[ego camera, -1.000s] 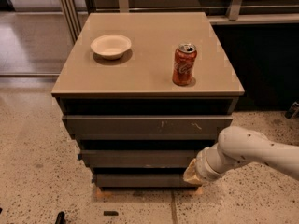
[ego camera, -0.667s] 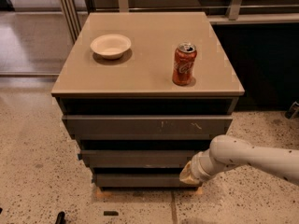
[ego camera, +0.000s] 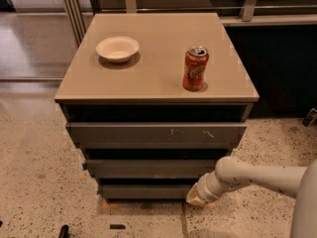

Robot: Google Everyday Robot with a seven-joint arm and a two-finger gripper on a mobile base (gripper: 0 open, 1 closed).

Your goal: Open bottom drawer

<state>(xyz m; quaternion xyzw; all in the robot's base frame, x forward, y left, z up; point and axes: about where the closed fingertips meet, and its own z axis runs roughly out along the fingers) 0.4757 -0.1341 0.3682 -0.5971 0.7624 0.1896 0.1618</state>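
End effector sits low, just above the floor, at the right end of the bottom drawer. Its tan tip points left and down toward that drawer's right corner. It's pressed together; can't tell whether it actually touches the front.

Arm, cream-coloured, comes in from the lower right edge w/ the forearm approx. level. It bends at a rounded joint, then a short wrist section angles down-left to the end effector.

Bottom drawer is the lowest, narrowest dark grey strip, set back under the middle drawer. Above that is the top drawer, widest, w/ pale scratch marks right of centre.

On the desk, tan top: a pale bowl at left rear and a red soda can, upright, right of centre. The two are well apart.
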